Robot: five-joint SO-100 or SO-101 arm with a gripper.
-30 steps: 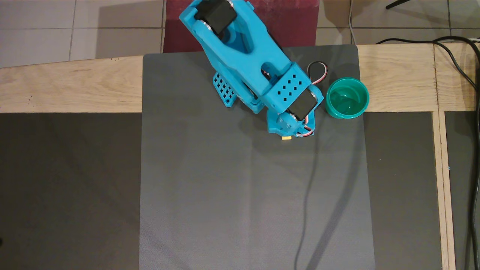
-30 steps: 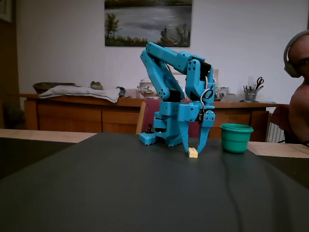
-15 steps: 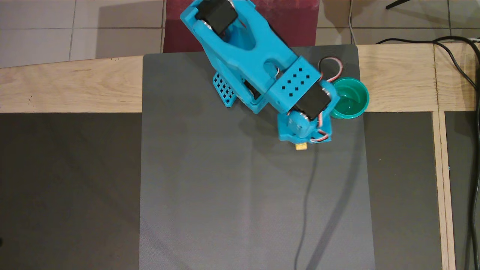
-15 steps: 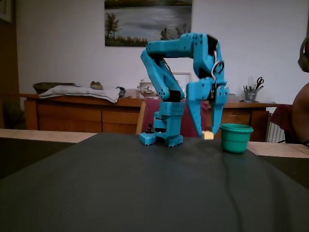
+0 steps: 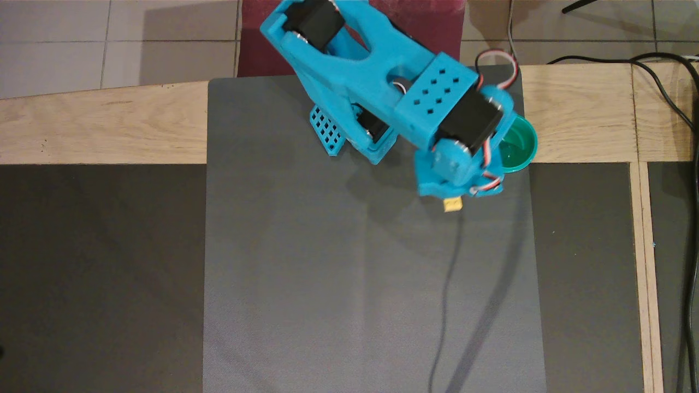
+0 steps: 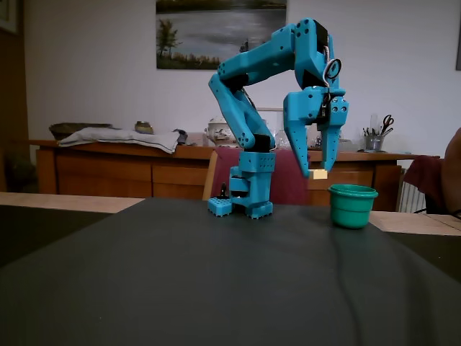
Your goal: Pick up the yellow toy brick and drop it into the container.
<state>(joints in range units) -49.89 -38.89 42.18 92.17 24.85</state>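
- Yellow toy brick [image 6: 318, 174]: pinched at tips of gripper [image 6: 318, 171], well clear of the mat; in overhead view it [image 5: 453, 204] pokes out below the wrist.
- Gripper: jaws closed down to brick width, pointing downward.
- Container [image 6: 352, 205]: teal-green cup, upright, on mat [image 5: 327, 284] near wood table [image 5: 98, 125] edge; lower than brick and right of it in fixed view.
- Overhead view: arm [image 5: 382, 93] covers part of cup [image 5: 519, 147].
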